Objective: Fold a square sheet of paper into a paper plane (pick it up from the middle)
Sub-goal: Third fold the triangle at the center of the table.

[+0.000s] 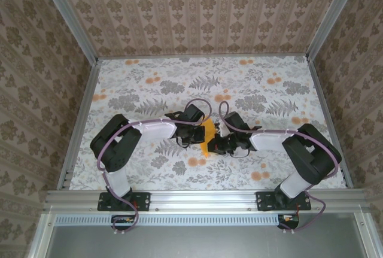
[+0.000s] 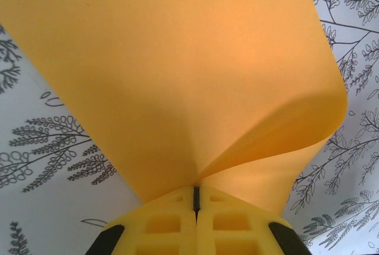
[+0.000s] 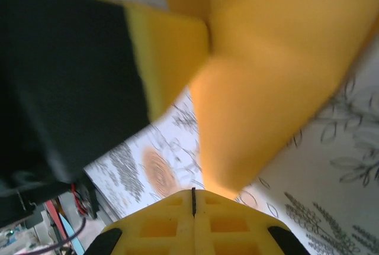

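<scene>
The square sheet of paper [image 1: 207, 133] is orange-yellow and is held off the flowered table between the two arms. My left gripper [image 1: 200, 133] is shut on it: in the left wrist view the sheet [image 2: 177, 60] fans up out of the closed seam of the yellow fingertips [image 2: 196, 199] and curls over at the right. My right gripper [image 1: 214, 144] is shut [image 3: 193, 194]. The sheet's lower end [image 3: 266, 89] comes down to its right fingertip, off the seam, with no paper seen between the jaws. The left gripper's yellow finger [image 3: 166, 54] shows at upper left there.
The table [image 1: 137, 84] has a grey fern and orange flower print. Metal rails [image 1: 78, 120] and patterned walls [image 1: 203, 12] enclose it on the left, right and back. Both arms [image 1: 149, 129] bend inward over the table's middle, with purple cables looping above the wrists.
</scene>
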`<action>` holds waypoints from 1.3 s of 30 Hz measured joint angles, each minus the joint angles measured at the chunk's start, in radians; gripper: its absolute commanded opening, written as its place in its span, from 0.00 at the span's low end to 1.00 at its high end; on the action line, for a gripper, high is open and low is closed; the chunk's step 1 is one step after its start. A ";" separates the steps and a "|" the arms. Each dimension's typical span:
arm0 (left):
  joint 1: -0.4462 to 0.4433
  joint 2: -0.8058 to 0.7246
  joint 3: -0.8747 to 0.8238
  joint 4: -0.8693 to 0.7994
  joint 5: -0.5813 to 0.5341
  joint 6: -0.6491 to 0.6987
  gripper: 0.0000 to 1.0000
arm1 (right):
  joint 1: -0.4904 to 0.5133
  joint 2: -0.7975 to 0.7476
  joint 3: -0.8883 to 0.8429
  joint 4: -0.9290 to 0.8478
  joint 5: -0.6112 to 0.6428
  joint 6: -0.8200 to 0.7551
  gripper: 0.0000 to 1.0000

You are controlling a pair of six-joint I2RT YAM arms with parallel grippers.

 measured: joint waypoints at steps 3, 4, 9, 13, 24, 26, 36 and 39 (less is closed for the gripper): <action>0.000 0.000 0.000 0.000 0.000 0.005 0.00 | -0.027 0.003 0.034 -0.005 0.013 -0.010 0.06; 0.000 0.000 0.000 0.000 0.000 0.007 0.00 | -0.032 0.009 0.045 -0.008 0.019 -0.012 0.06; 0.000 0.000 0.000 0.000 0.000 0.015 0.00 | -0.037 0.069 0.087 -0.015 0.029 -0.029 0.06; 0.000 0.000 0.000 0.000 0.000 0.024 0.00 | -0.042 0.115 0.093 -0.026 0.050 -0.034 0.06; 0.002 0.000 0.000 0.000 0.000 0.049 0.00 | -0.103 0.135 0.132 -0.043 0.056 -0.045 0.06; 0.001 0.000 0.000 0.000 0.000 0.056 0.00 | -0.118 0.134 0.145 -0.048 0.057 -0.057 0.06; 0.002 0.000 0.005 -0.013 -0.010 0.129 0.00 | -0.136 0.184 0.199 -0.075 0.070 -0.098 0.06; 0.003 0.000 0.010 -0.026 -0.024 0.159 0.00 | -0.142 0.209 0.212 -0.093 0.082 -0.106 0.06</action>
